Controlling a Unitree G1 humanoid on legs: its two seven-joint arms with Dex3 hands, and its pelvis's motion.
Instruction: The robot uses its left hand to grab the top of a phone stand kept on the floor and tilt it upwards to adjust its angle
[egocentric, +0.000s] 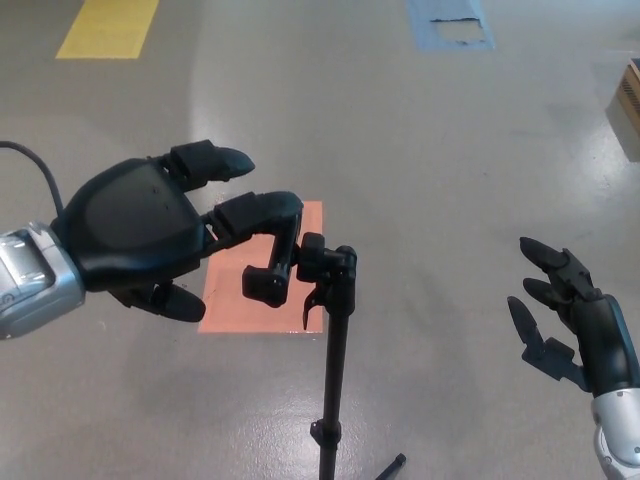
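Note:
A black phone stand (334, 340) rises on a thin pole from the bottom middle of the head view. Its clamp head (275, 265) sticks out to the left over an orange floor patch. My left hand (140, 230) reaches in from the left with its fingers apart. One finger (262, 209) lies over the top end of the clamp, covering it; the thumb hangs below, left of the clamp. No closed grasp shows. My right hand (572, 315) hovers open at the lower right, well away from the stand.
The grey concrete floor carries an orange rectangle (262, 300) under the clamp, a yellow patch (108, 27) at the top left and a blue patch (450, 22) at the top. A wooden object (630, 95) shows at the right edge. A stand leg tip (392, 466) sits near the pole base.

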